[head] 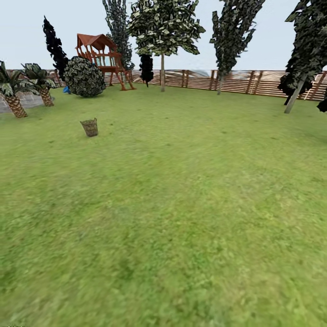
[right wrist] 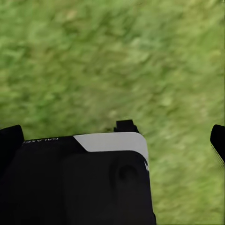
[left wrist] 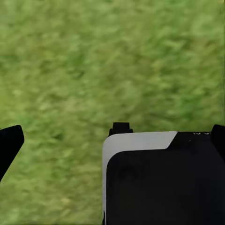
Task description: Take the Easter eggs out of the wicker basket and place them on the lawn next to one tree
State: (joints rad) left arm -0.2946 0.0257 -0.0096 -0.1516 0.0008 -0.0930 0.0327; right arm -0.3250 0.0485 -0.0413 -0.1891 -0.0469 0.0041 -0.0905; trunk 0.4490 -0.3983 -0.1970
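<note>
Far off at ten o'clock, woven-twig wicker basket (head: 90, 127) on mottled lawn (head: 181, 204), contents indiscernible; both grippers' fingertips cropped, spread wide.

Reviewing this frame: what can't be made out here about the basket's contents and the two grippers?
- Wicker basket, head view: far off and small; its wall hides the inside, so no eggs can be counted.
- Left gripper, left wrist view: both fingertips are cut by the picture's edges and the robot's dark body blocks the space between; it looks open above the lawn.
- Right gripper, right wrist view: the same.
</note>
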